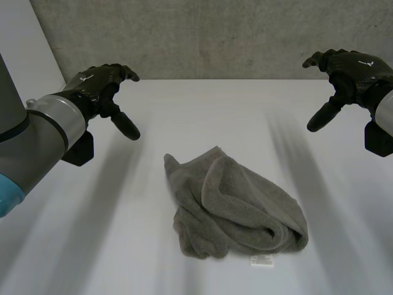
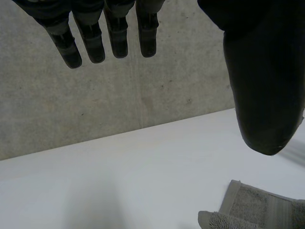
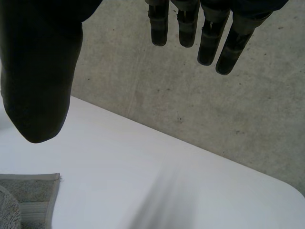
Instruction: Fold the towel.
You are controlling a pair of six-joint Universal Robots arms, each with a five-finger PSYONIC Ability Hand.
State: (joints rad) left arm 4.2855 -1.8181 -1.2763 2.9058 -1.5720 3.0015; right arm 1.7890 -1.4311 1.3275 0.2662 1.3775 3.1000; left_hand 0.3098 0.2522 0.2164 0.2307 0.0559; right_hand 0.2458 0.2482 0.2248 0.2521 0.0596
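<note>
White table (image 1: 202, 104) meets a grey concrete wall (image 1: 215, 31). The crumpled grey towel (image 1: 236, 209) (white label (image 1: 261, 260) showing) lies between left hand (image 1: 98, 86) and right hand (image 1: 353, 70), well apart from both; each has its fingers relaxed and holds nothing.

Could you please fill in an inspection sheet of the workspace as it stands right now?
Surface: white table, bare around the cloth.
Job's things: grey towel lies crumpled in a loose heap near the middle of the table, not yet folded; a small white label shows at its near edge.
Clutter: nothing seen.
Hands: left hand and right hand hover above the table on either side, both open, holding nothing and apart from the towel.
Cables: nothing seen.
Surroundings: grey concrete wall behind the table's far edge.
</note>
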